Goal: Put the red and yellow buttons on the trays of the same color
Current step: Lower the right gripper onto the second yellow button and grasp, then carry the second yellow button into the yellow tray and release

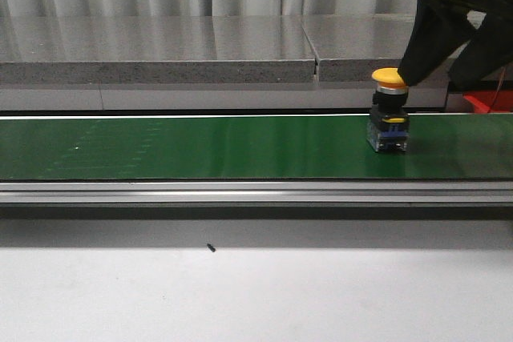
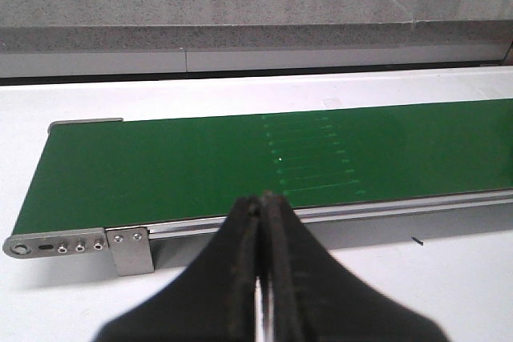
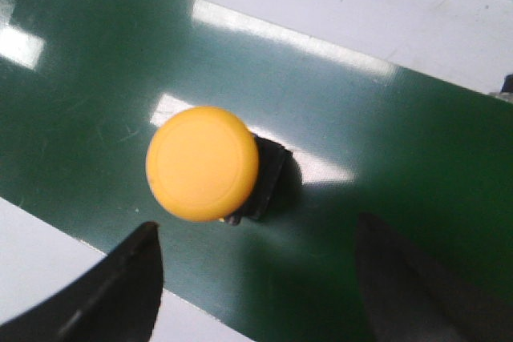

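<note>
A yellow button [image 1: 389,120] with a mushroom cap stands upright on the green conveyor belt [image 1: 200,146] at the right. From above, the right wrist view shows the yellow button [image 3: 203,162] on the belt. My right gripper [image 3: 255,238] is open above the belt, its fingers apart, and the button lies just off the gap between them. In the front view the right gripper [image 1: 445,66] hovers up and to the right of the button. My left gripper [image 2: 261,206] is shut with nothing in it, near the belt's left end. No red button shows. A red tray [image 1: 487,102] peeks in at the far right.
A grey stone ledge [image 1: 160,58] runs behind the belt. The belt's aluminium rail [image 1: 240,191] borders the white table [image 1: 240,294] in front. A small dark speck [image 1: 211,247] lies on the table. The belt's end bracket [image 2: 120,246] shows in the left wrist view.
</note>
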Tool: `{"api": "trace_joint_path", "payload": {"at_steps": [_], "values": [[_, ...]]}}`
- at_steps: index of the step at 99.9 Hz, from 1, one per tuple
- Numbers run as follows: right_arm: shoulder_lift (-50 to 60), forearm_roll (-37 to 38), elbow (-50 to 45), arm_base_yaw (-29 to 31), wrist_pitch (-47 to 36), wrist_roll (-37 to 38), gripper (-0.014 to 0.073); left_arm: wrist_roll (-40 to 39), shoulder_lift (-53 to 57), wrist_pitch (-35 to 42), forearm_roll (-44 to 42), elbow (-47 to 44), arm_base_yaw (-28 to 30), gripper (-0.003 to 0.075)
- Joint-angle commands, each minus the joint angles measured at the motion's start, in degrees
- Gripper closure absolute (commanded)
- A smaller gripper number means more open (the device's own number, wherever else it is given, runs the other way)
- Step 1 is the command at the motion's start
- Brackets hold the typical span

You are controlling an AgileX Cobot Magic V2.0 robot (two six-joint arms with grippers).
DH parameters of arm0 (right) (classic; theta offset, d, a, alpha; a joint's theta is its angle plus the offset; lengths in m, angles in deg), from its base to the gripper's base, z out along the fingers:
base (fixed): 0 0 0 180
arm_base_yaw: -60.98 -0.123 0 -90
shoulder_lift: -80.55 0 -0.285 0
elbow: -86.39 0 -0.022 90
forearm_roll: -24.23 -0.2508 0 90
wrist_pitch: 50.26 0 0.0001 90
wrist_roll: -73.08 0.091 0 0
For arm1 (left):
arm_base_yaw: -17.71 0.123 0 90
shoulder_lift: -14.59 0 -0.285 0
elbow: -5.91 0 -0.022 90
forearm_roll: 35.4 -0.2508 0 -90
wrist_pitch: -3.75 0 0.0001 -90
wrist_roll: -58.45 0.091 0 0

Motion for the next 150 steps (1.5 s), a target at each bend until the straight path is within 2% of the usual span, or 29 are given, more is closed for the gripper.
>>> {"api": "trace_joint_path", "payload": {"at_steps": [1, 53, 72, 102, 109, 119, 126, 150], "values": [[1.67, -0.77, 2.02, -0.16, -1.26, -0.6, 0.0085, -0.42, -0.66, 4.24, 0.31, 1.39, -0.38, 0.0741], [1.59, -0.02, 2.02, -0.2, -4.82, -1.0, 0.0085, -0.42, -0.66, 4.24, 0.31, 1.39, -0.38, 0.0741], [0.88, 2.34, 2.02, -0.06, -5.82, -1.0, 0.013, -0.42, -0.66, 4.24, 0.31, 1.39, -0.38, 0.0741], [-2.68, 2.57, 2.02, 0.09, -7.14, -0.89, 0.013, -0.42, -0.66, 4.24, 0.31, 1.39, -0.38, 0.0741], [-2.73, 2.76, 2.02, 0.09, -7.07, -0.33, 0.0179, -0.42, -0.66, 4.24, 0.31, 1.39, -0.38, 0.0741], [-2.73, 3.17, 2.02, 0.09, -6.33, 0.06, 0.0333, -0.42, -0.66, 4.24, 0.31, 1.39, -0.38, 0.0741], [-2.73, 3.17, 2.02, 0.09, -5.56, 0.11, 0.041, -0.42, -0.66, 4.24, 0.31, 1.39, -0.38, 0.0741], [-0.35, 3.17, 6.92, 0.99, 2.72, 1.04, 0.0422, -0.42, -0.66, 4.24, 0.31, 1.39, -0.38, 0.0741]]}}
